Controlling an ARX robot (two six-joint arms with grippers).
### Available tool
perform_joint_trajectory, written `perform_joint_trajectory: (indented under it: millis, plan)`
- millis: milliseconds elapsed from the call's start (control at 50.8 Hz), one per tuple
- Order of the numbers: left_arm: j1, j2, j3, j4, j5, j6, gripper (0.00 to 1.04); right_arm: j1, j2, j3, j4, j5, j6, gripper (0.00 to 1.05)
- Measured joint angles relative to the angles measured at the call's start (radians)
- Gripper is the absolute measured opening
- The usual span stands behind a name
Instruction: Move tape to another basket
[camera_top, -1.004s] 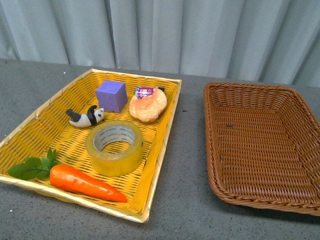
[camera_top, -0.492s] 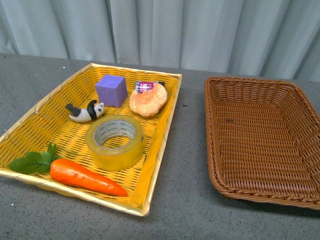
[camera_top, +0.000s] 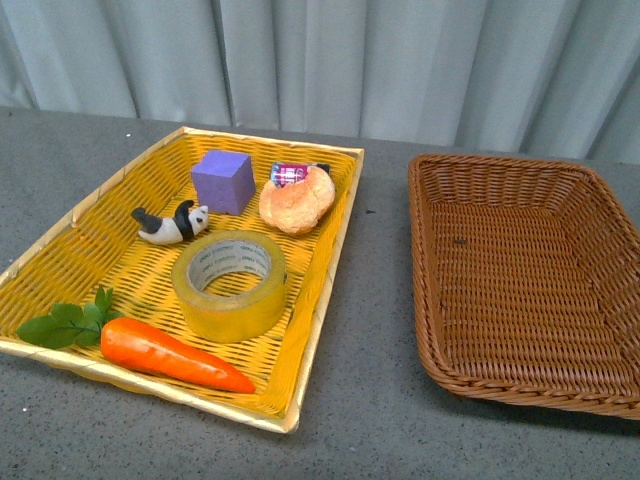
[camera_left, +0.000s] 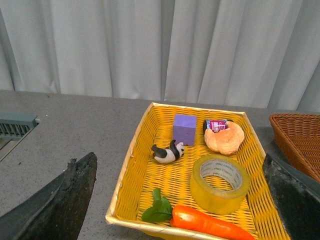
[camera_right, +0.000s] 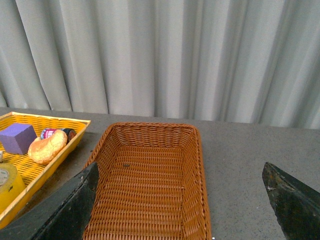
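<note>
Main worry for me: the wide, translucent yellowish roll of packing tape (camera_top: 229, 285) lies flat in the middle of the flat bright yellow woven tray (camera_top: 90, 270). It's just beside the little black-and-white panda figurine (camera_top: 170, 225), with the orange plastic carrot (camera_top: 170, 358) and golden bread roll (camera_top: 296, 200) near. A sloppy descent could nudge those, or the slick roll might slip free. A purple foam cube (camera_top: 223, 182) shares the tray. The dark brown wicker basket (camera_top: 520, 290) holds nothing. Left gripper (camera_left: 180, 156) and right gripper (camera_right: 181, 165) both gape wide, carrying nothing.
</note>
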Motion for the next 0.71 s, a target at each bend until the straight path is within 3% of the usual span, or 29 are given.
perform_joint_trajectory:
  millis: [374, 433, 492, 591, 709]
  plan:
    - [0.000, 0.000, 0.000, 0.000, -0.002, 0.000, 0.98, 0.000, 0.000, 0.000, 0.000, 0.000, 0.000, 0.96]
    - [-0.062, 0.067, 0.036, -0.117, -0.222, -0.063, 0.98, 0.000, 0.000, 0.000, 0.000, 0.000, 0.000, 0.96]
    - [-0.070, 0.137, 0.047, -0.154, -0.312, -0.111, 0.98, 0.000, -0.001, 0.000, 0.000, 0.002, 0.000, 0.96]
    - [-0.045, 0.237, 0.056, -0.114, -0.295, -0.160, 0.98, -0.001, -0.001, 0.000, 0.000, 0.000, 0.000, 0.96]
    - [-0.019, 0.413, 0.081, 0.040, -0.235, -0.196, 0.98, -0.001, -0.002, 0.000, 0.000, 0.000, 0.000, 0.96]
